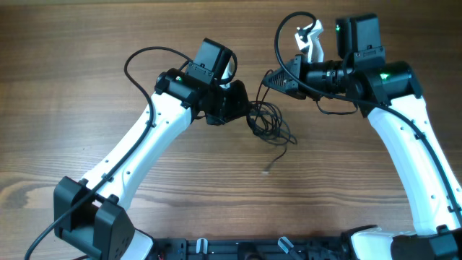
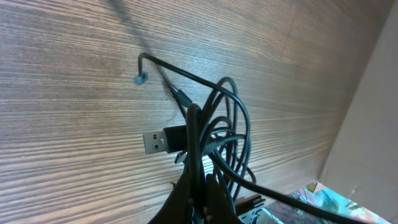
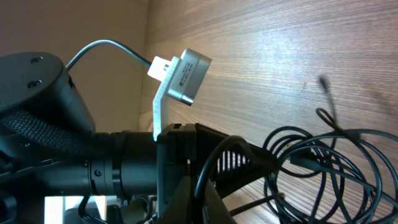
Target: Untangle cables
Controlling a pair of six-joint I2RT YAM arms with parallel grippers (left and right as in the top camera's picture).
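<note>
Cables [image 1: 268, 124]: loose black knot mid-counter [image 1: 108, 43], between both arms. Left fingers [image 2: 181, 200] pinched shut on several strands near the USB plug [image 2: 157, 142]. Right fingers [image 3: 186, 202] shut, seemingly on one loop. Cords look light, limp, springy. Best held near plugs; hard tugging likely tightens the knot.

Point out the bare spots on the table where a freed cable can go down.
Free: the table left of the left arm, and the wide strip between it and the right arm, below the cables. Crowded: the centre, where the left gripper and right gripper meet at the cables.
</note>
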